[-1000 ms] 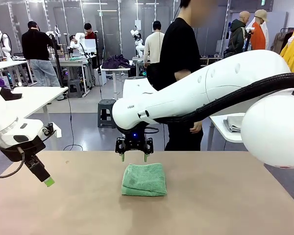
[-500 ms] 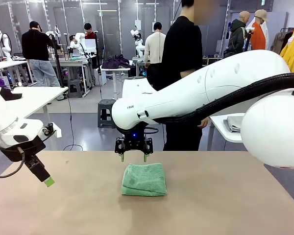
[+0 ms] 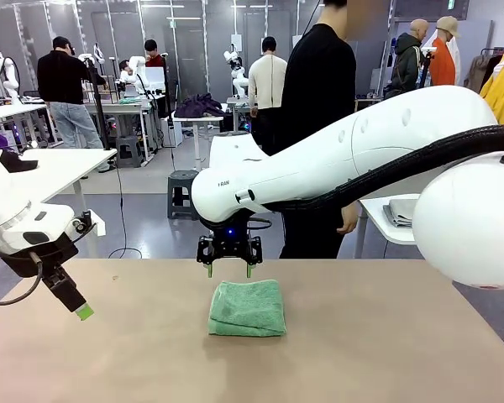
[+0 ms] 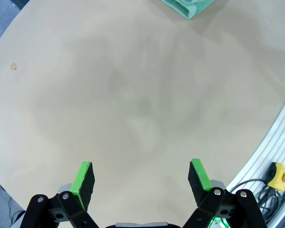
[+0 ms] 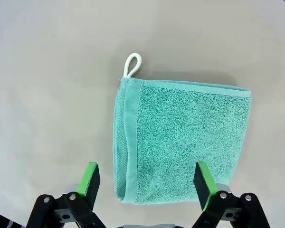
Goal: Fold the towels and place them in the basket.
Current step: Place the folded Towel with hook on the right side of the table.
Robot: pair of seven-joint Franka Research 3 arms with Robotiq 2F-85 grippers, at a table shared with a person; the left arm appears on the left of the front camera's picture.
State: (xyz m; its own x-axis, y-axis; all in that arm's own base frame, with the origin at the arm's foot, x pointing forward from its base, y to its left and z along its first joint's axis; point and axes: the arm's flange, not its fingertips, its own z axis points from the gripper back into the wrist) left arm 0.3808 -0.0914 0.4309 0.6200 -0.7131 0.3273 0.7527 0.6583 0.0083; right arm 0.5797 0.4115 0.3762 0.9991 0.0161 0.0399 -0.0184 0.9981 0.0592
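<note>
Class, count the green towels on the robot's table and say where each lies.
1. The folded towel lies in the middle of the table, under the open right gripper. Another hidden inside cannot be ruled out.

My right arm reaches across the middle; my right hand (image 3: pixel 228 269) points straight down, fingers spread wide, empty. My left hand (image 4: pixel 141 176) hangs low at my left, tilted downward, fingers spread wide, also empty.

Mint-green terry towel (image 5: pixel 180 142) with white loop (image 5: pixel 132 64), plain beige table (image 3: pixel 386 353), green-padded black fingers (image 5: pixel 91 178)
</note>
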